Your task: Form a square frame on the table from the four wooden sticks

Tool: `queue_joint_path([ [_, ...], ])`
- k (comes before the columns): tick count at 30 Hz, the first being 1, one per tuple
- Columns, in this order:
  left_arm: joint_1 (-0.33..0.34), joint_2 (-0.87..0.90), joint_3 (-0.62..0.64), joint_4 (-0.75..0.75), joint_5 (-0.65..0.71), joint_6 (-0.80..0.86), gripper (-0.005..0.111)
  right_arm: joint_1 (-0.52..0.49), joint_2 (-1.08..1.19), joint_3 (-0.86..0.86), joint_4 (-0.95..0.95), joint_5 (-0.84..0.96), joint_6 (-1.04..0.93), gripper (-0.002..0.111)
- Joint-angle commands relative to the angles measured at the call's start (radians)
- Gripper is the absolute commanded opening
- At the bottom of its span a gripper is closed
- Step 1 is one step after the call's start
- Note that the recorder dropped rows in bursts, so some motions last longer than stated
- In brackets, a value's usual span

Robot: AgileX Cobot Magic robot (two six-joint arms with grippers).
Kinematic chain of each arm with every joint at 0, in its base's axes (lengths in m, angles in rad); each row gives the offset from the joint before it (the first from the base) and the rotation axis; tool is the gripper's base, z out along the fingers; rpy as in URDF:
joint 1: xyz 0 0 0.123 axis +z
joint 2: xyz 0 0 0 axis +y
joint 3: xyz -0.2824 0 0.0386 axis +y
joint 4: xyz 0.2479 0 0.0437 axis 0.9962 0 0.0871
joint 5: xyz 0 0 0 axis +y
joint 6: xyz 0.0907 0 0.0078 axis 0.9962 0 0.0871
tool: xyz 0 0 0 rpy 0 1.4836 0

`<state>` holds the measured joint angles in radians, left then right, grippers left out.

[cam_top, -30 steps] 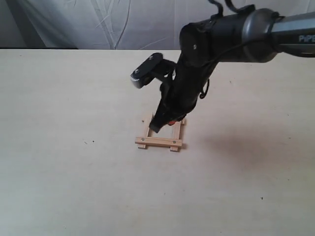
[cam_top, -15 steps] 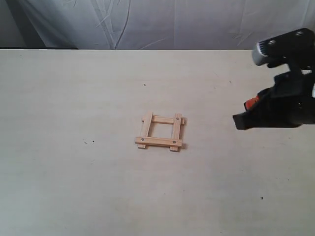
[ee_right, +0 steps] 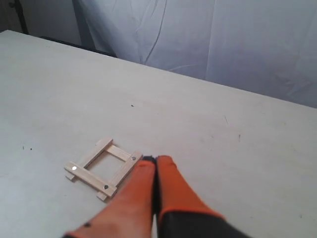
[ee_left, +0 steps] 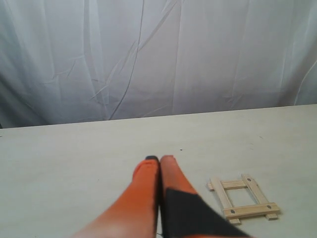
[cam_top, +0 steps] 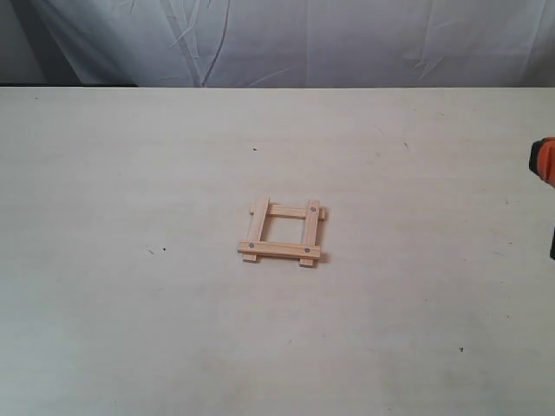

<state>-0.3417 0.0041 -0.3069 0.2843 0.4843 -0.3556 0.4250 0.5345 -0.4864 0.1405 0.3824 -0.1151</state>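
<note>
- While both arms hang clear, we find the square frame (cam_top: 279,250) lying flat near the middle of the table (cam_top: 130,329). All four wooden sticks (cam_top: 287,211) cross at the corners, ends poking out slightly.
- Over to the left gripper (ee_left: 159,159): orange fingers pressed together, nothing between them. The square frame sits on the table off to one side of the tips, untouched.
- Now the right gripper (ee_right: 156,158): clamped tight on nothing as well, with no contact with the wood.
- From the exterior camera we catch only an orange sliver at the right edge, well apart from the square frame.
</note>
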Motion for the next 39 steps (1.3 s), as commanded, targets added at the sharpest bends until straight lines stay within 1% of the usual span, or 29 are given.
queue_joint_path([
  [1,0.002,-0.004,0.003,-0.005,-0.012,0.0,0.0,-0.006,-0.036,0.009,0.003,-0.004,-0.001,0.0],
  [5,0.002,-0.004,0.003,-0.003,-0.012,0.0,0.0,-0.023,-0.083,0.04,0.008,-0.023,-0.001,0.0],
  [12,0.002,-0.004,0.003,-0.003,-0.012,0.0,0.0,-0.219,-0.227,0.209,0.046,-0.068,-0.001,0.0],
  [15,0.002,-0.004,0.003,-0.003,-0.012,0.0,0.0,-0.27,-0.314,0.289,0.041,-0.073,-0.001,0.0],
  [18,0.002,-0.004,0.003,-0.003,-0.012,0.0,0.0,-0.298,-0.4,0.364,0.016,-0.073,-0.001,0.0],
  [24,0.002,-0.004,0.003,-0.003,-0.012,0.0,0.0,-0.342,-0.535,0.453,-0.038,-0.059,-0.001,0.0],
  [31,0.002,-0.004,0.003,0.004,-0.014,0.0,0.0,-0.355,-0.535,0.486,-0.043,-0.014,0.003,0.0],
  [39,0.002,-0.004,0.003,0.004,-0.014,0.0,0.0,-0.355,-0.535,0.486,-0.037,-0.015,0.041,0.0],
])
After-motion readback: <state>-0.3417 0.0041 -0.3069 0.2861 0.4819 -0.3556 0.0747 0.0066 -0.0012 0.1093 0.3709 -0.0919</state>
